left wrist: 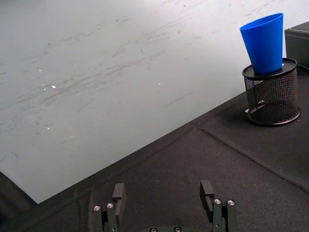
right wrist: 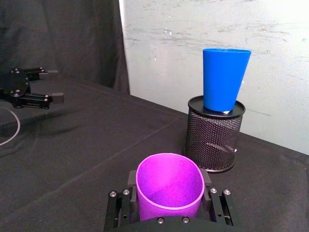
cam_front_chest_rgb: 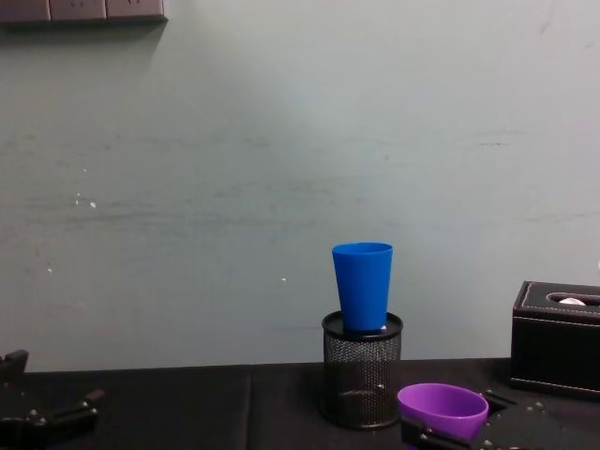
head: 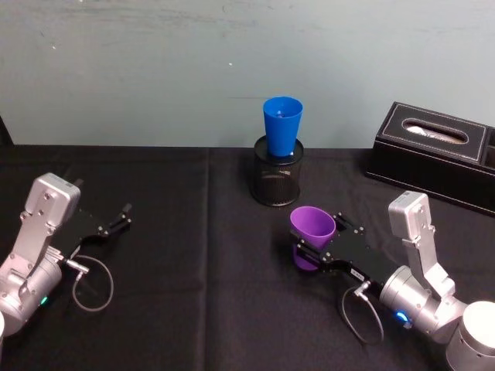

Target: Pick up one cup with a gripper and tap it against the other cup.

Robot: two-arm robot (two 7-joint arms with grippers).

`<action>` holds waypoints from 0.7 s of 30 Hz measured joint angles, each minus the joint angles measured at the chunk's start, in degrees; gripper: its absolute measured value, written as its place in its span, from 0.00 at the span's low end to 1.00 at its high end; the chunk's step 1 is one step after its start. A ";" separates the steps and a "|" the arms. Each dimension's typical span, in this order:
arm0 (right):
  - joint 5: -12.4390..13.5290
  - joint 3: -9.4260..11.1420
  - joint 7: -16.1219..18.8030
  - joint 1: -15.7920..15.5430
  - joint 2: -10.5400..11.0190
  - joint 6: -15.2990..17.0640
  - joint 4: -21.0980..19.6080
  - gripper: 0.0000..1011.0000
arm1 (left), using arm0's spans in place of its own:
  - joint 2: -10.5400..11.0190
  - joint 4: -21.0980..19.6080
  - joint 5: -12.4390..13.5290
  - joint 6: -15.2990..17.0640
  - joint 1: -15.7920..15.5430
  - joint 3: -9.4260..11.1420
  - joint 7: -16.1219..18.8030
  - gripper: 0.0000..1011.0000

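1. Blue cup (head: pixel 282 124) stands upright on top of the upturned black mesh pen holder (head: pixel 277 178), at the back of the table (head: pixel 178 255) near the wall.
2. Purple cup (head: pixel 311 232) is upright and empty. It sits in front of the holder, slightly right, apart from it and from the blue cup.
3. Black tissue box (head: pixel 433 154) is at the back right, well apart from both cups.
4. My right gripper (head: pixel 319 236) grasps the purple cup, fingers (right wrist: pixel 206 177) pressed on opposite sides of its wall. I cannot tell if the cup is off the table.
5. My left gripper (left wrist: pixel 162 191) hangs low over the table's left side, fingers spread wide, holding nothing.
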 joint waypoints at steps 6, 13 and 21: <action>0.18 -0.08 0.09 0.06 -0.03 0.00 0.22 0.73 | 0.00 0.00 0.00 0.00 0.00 0.00 0.00 1.00; 0.33 -0.10 0.16 0.14 0.02 0.06 0.41 0.73 | 0.00 0.00 0.00 0.00 0.00 0.00 0.00 1.00; 0.61 -0.17 0.31 0.35 -0.12 0.07 1.01 0.73 | 0.00 0.00 0.00 0.00 0.01 0.00 0.00 1.00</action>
